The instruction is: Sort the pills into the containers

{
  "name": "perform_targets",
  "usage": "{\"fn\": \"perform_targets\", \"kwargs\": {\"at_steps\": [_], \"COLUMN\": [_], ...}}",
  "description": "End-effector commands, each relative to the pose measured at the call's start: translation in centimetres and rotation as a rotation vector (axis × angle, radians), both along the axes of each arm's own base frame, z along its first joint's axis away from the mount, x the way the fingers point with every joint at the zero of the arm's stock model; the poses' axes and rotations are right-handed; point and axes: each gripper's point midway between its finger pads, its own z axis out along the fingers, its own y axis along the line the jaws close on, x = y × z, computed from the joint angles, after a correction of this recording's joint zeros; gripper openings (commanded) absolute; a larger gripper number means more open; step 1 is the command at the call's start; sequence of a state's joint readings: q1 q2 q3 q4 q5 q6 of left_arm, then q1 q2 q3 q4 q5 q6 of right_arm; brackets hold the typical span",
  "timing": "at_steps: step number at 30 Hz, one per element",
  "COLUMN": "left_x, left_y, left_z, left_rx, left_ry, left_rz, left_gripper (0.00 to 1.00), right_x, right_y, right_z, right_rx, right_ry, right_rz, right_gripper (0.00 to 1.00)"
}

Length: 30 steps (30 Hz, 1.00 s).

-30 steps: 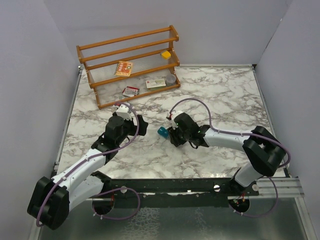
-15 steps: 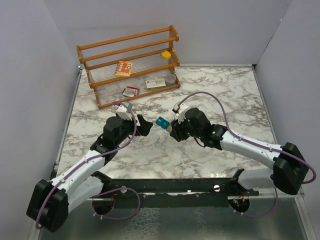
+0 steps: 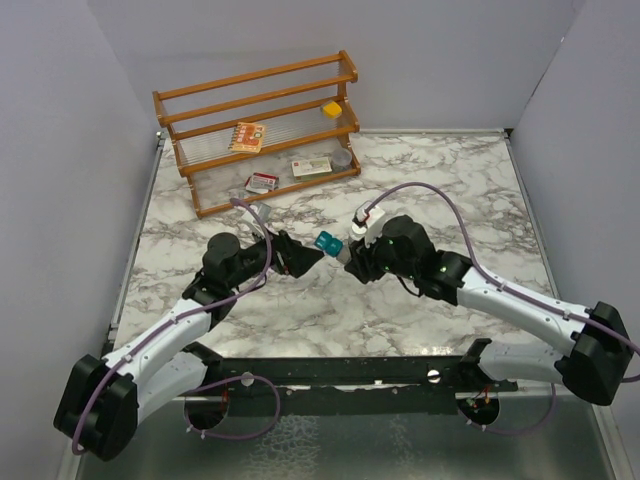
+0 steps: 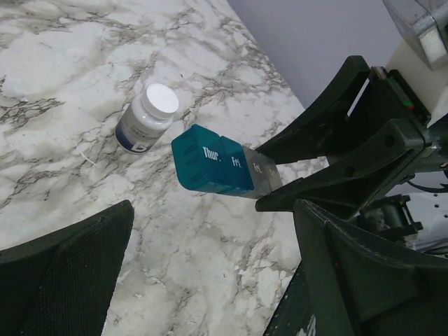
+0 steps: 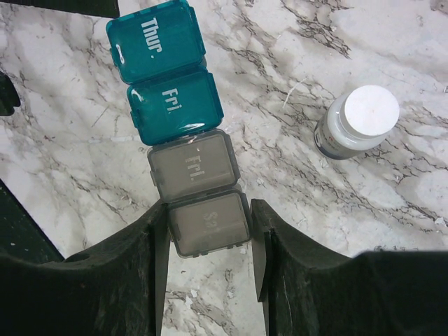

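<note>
The containers [image 5: 178,119] are a strip of joined lidded boxes, two teal marked "Thur." and "Fri." and two grey. My right gripper [image 5: 208,224] is shut on the last grey box and holds the strip above the table. In the top view the strip [image 3: 325,241] hangs between my right gripper [image 3: 346,256] and my left gripper [image 3: 305,257]. My left gripper [image 4: 210,273] is open and empty, and the teal end [image 4: 210,164] floats just ahead of its fingers [image 4: 63,280]. No loose pills show.
A small greyish bottle with a white cap [image 5: 355,122] stands on the marble beside the strip; it also shows in the left wrist view [image 4: 147,117]. A wooden rack [image 3: 260,130] with small packets and a yellow item stands at the back left.
My right arm has risen, carrying the strip up toward my left gripper. My left gripper has turned and moved right to face the strip's teal end.
</note>
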State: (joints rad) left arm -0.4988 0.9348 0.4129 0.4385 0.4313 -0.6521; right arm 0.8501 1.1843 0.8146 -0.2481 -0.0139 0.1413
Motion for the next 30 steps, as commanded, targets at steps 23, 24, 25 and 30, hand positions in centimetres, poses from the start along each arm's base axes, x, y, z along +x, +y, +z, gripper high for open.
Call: {"fn": "perform_targets", "kwargs": {"at_steps": [23, 24, 25, 30], "left_x": [-0.6, -0.8, -0.9, -1.4], "left_y": [-3.8, -3.8, -3.9, -4.1], "left_z": [2.5, 2.5, 2.5, 2.0], "left_rx": [-0.269, -0.272, -0.274, -0.279], "left_ry": [0.223, 0.229, 0.237, 0.277], "left_rz": [-0.176, -0.185, -0.193, -0.218], "left_gripper": [0.85, 0.83, 0.78, 0.68], "right_x": [-2.2, -2.2, -2.2, -2.1], "right_y": [0.7, 0.7, 0.8, 0.8], "right_z": [2.3, 2.3, 2.3, 2.6], "right_rx": [0.056, 0.056, 0.054, 0.050], "right_ry": [-0.022, -0.022, -0.023, -0.031], "right_rz": [0.133, 0.133, 0.133, 0.141], "right_gripper": [0.01, 0.01, 0.01, 0.01]}}
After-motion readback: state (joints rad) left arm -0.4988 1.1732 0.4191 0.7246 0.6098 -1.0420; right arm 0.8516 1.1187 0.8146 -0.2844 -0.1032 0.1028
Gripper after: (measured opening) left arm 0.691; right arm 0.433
